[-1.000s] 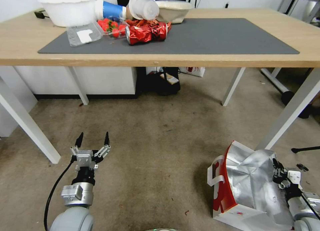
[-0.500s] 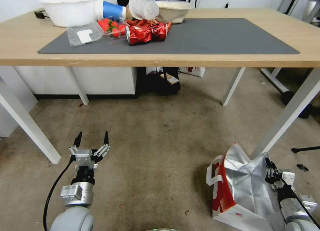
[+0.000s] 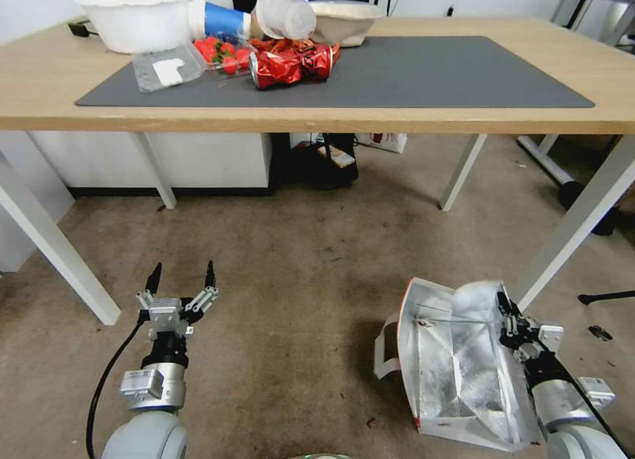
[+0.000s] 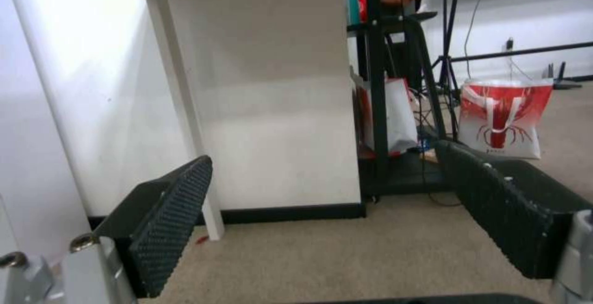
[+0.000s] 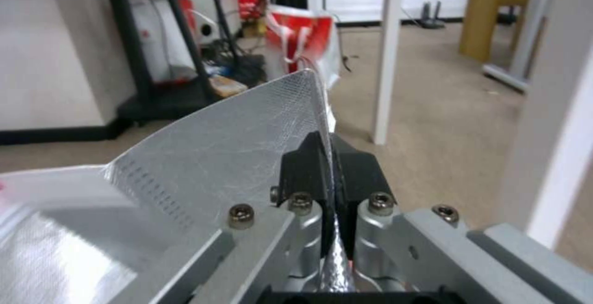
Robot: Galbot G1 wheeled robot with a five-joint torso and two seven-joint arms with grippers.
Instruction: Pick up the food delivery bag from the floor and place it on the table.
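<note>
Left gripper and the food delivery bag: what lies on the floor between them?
In the head view, bare stained carpet floor separates the open left gripper from the food delivery bag, whose foil edge the right gripper pinches.

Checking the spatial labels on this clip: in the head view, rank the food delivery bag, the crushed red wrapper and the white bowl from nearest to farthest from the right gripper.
1. The food delivery bag, on the floor: the right gripper is shut on its foil edge.
2. The crushed red wrapper, on the table's grey mat, left of centre.
3. The white bowl, at the table's far left corner.
</note>
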